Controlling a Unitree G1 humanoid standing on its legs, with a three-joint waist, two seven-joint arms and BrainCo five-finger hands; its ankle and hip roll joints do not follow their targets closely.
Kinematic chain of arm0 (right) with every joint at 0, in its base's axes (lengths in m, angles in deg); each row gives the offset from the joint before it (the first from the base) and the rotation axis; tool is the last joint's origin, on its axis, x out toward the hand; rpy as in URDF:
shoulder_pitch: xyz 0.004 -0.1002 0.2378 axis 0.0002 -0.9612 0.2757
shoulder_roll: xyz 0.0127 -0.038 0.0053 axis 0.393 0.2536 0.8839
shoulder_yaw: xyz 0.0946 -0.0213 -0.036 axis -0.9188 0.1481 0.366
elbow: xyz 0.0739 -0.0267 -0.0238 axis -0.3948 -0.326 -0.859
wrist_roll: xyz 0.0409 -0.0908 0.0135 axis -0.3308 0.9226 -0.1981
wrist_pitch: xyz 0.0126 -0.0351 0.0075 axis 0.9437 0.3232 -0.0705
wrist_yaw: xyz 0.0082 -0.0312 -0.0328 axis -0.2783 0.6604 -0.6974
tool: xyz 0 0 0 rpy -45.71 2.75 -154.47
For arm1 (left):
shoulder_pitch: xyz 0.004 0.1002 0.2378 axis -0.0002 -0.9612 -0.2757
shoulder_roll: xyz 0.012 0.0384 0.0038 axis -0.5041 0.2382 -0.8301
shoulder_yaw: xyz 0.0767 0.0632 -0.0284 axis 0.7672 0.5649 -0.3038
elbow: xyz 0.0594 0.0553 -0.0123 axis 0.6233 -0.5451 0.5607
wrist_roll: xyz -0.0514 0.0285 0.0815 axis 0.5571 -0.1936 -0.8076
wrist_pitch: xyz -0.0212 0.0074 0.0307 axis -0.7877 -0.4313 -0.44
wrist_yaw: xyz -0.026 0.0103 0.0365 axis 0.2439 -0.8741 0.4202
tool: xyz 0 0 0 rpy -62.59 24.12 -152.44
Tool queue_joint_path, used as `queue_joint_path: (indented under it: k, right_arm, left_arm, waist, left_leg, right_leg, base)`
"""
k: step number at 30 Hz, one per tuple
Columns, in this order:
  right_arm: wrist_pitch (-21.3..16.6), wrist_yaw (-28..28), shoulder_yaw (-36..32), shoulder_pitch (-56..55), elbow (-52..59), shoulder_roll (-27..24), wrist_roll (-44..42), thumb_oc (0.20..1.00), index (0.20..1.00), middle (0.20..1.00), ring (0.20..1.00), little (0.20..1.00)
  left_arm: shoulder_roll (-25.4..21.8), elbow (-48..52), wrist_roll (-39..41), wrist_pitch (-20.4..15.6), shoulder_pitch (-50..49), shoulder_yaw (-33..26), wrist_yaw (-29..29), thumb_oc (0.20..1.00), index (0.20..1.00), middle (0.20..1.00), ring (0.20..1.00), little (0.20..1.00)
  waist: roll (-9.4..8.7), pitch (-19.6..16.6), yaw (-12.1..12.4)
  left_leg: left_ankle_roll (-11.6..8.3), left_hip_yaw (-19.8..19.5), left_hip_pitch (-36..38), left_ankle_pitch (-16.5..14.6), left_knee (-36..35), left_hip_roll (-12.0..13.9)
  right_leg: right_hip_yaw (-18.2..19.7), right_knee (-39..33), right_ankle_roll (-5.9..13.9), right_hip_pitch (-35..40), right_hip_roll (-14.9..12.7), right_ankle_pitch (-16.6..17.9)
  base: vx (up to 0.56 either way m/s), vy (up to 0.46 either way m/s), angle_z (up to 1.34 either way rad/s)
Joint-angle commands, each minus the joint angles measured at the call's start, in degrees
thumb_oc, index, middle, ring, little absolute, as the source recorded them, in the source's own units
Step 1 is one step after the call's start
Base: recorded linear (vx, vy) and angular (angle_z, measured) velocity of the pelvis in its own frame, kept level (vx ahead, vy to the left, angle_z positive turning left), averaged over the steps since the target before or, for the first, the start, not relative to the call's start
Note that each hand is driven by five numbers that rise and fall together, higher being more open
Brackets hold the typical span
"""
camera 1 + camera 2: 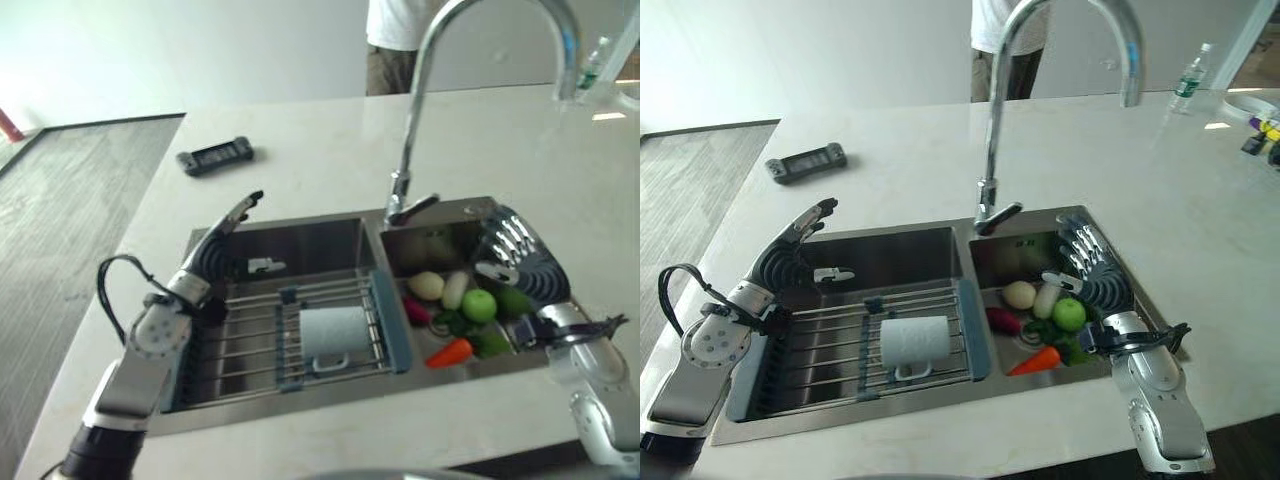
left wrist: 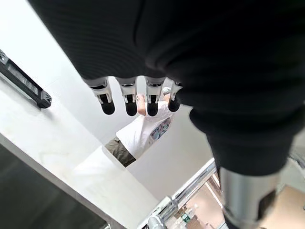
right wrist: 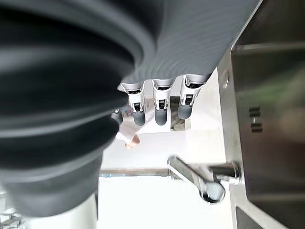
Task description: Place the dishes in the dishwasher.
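A white mug (image 1: 912, 342) lies on its side on a wire rack (image 1: 830, 350) set across the left basin of a steel double sink (image 1: 890, 238). My left hand (image 1: 790, 245) hovers over that basin's left rim, up and to the left of the mug, its fingers (image 2: 128, 100) straight and holding nothing. My right hand (image 1: 1095, 265) hangs over the right side of the right basin, its fingers (image 3: 159, 102) straight and empty too. Neither hand touches the mug.
The right basin holds vegetables and fruit: a green apple (image 1: 1069, 313), a carrot (image 1: 1035, 361), a potato (image 1: 1018, 294). A tall faucet (image 1: 992, 190) rises between the basins. A black device (image 1: 805, 160) and a water bottle (image 1: 1187, 92) sit on the white counter (image 1: 900, 150). A person (image 1: 1000, 30) stands at the far side.
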Motion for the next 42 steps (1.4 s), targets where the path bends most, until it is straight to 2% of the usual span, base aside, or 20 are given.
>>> queue_joint_path:
  k: [1,7,10,17,31,36,42]
  right_arm:
    - [-2.37,-0.32,-1.17,3.79,3.81,-0.92,-1.23,1.000,1.000,1.000,1.000,1.000]
    - [-2.67,-1.06,-0.26,5.54,3.01,-2.08,-0.14,1.000,1.000,1.000,1.000,1.000]
    - [-2.97,-0.94,0.23,6.59,2.64,-2.74,-0.35,1.000,1.000,1.000,1.000,1.000]
    - [-3.87,-0.22,1.14,8.13,1.62,-3.31,0.39,1.000,1.000,1.000,1.000,1.000]
    - [-4.73,0.63,-0.17,7.55,1.72,-3.21,0.66,1.000,1.000,1.000,1.000,1.000]
    - [-5.01,1.11,-0.49,7.53,1.65,-3.03,1.09,1.000,1.000,1.000,1.000,1.000]
    - [-4.82,1.06,-1.47,6.54,2.30,-3.18,0.93,1.000,1.000,1.000,1.000,1.000]
  left_arm:
    - [-1.96,-0.71,-4.53,0.83,4.76,0.60,-0.53,1.000,1.000,1.000,1.000,1.000]
    - [-3.62,-2.86,-13.23,5.54,7.95,5.80,-5.51,1.000,1.000,1.000,1.000,1.000]
    - [-3.80,-3.79,-18.08,8.98,9.95,9.52,-9.56,1.000,1.000,1.000,1.000,1.000]
    - [-4.38,-6.33,-25.57,11.44,13.05,13.97,-13.52,1.000,1.000,1.000,1.000,1.000]
    - [-4.24,-5.86,-32.04,8.59,8.59,14.05,-14.83,1.000,1.000,1.000,1.000,1.000]
    - [-4.57,-4.95,-32.09,7.22,6.71,13.14,-14.54,1.000,1.000,1.000,1.000,1.000]
    - [-5.15,-2.60,-31.37,6.35,4.40,11.64,-17.36,1.000,1.000,1.000,1.000,1.000]
  waist:
    - [0.41,-1.50,-0.57]
    - [1.17,-2.06,-1.68]
    - [1.40,-2.26,-2.07]
    - [1.54,-2.27,-2.22]
    - [1.20,-1.99,-1.27]
    - [1.08,-1.75,-0.63]
    - [1.08,-1.63,-0.22]
  left_leg:
    - [-1.76,3.34,-0.40,-1.77,0.39,3.48]
    - [-2.32,4.20,-0.36,-1.38,0.39,4.52]
    - [-2.41,4.73,-0.29,-1.27,0.39,4.87]
    - [-2.33,4.94,-0.06,-1.33,0.39,4.89]
    - [-2.06,4.27,-0.03,-1.60,0.39,4.59]
    - [-2.01,3.88,-0.15,-1.66,0.39,4.39]
    - [-2.02,3.62,-0.28,-1.67,0.39,4.33]
  right_leg:
    - [-1.86,0.17,4.01,2.12,-2.64,-3.66]
    - [-1.85,0.17,3.84,2.03,-2.14,-4.10]
    - [-1.71,0.17,3.79,2.07,-1.90,-4.28]
    - [-1.49,0.17,3.83,2.38,-1.75,-4.41]
    - [-2.08,0.17,3.97,2.82,-1.94,-4.52]
    - [-2.65,0.17,4.00,2.91,-2.01,-4.51]
    - [-3.15,0.17,4.07,2.88,-2.16,-4.46]
  base:
    - [-0.03,-0.058,-0.04]
    - [-0.05,-0.049,-0.05]
    - [-0.05,-0.031,-0.12]
    - [-0.03,-0.012,-0.02]
    - [-0.01,0.003,0.00]
    - [-0.01,0.002,0.00]
    - [0.00,0.000,0.00]
